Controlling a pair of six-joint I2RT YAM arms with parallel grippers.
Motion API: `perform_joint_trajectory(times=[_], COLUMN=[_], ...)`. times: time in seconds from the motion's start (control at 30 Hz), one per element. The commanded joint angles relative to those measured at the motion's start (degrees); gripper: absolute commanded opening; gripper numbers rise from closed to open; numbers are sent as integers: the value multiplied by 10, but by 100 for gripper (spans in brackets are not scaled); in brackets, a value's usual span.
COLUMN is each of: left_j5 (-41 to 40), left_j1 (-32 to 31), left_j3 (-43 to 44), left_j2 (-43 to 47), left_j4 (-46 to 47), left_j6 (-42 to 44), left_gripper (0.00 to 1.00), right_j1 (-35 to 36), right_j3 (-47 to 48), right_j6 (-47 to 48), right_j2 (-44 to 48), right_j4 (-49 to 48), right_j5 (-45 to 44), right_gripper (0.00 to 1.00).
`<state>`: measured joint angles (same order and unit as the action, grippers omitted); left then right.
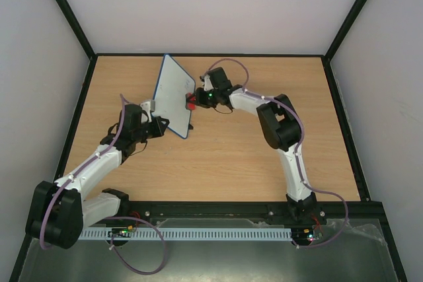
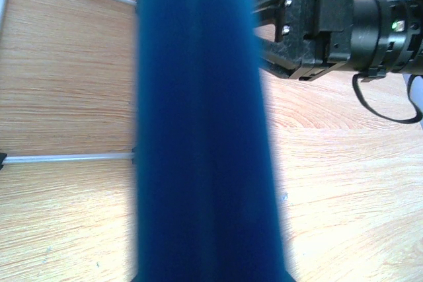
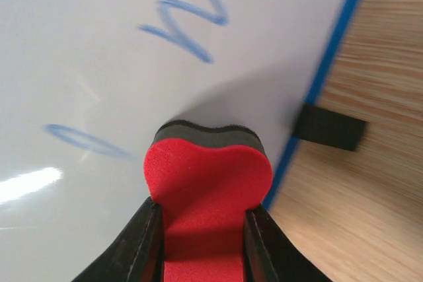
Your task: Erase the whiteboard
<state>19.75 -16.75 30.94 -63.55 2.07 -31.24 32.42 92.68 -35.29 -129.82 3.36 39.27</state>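
Note:
The whiteboard [image 1: 173, 95], white with a dark blue rim, is held tilted up on edge above the table by my left gripper [image 1: 158, 125], which is shut on its rim. That rim fills the left wrist view as a wide blue band [image 2: 201, 130], hiding my fingers. My right gripper [image 1: 193, 102] is shut on a red eraser [image 3: 206, 179] with a black felt face. The felt presses on the white board face [image 3: 99, 64] near the blue edge. Blue handwriting strokes [image 3: 185, 28] remain on the board. A black foot [image 3: 328, 127] sticks out from the rim.
The wooden table [image 1: 225, 163] is bounded by black frame rails and white walls. The right arm's wrist [image 2: 344, 21] shows just beyond the board in the left wrist view. A cable tray [image 1: 198, 234] runs along the near edge by the arm bases.

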Motion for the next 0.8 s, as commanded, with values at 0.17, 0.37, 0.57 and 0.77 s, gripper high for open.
perform_joint_trajectory(times=[0.17, 0.37, 0.57, 0.77], left_j5=[170, 172, 173, 179], left_j1=[-21, -21, -22, -22], left_j3=[-4, 0, 1, -2], left_j2=[-10, -8, -10, -13], left_j4=[-31, -33, -33, -32], left_j6=[-27, -28, -25, -24], left_gripper=[2, 2, 2, 2], right_j1=[75, 36, 0, -1], right_j3=[53, 65, 25, 16], right_j6=[-8, -29, -13, -15], right_j2=[14, -62, -88, -75], right_j4=[-24, -8, 13, 2], right_j5=[63, 45, 29, 44], right_gripper=[2, 2, 2, 2])
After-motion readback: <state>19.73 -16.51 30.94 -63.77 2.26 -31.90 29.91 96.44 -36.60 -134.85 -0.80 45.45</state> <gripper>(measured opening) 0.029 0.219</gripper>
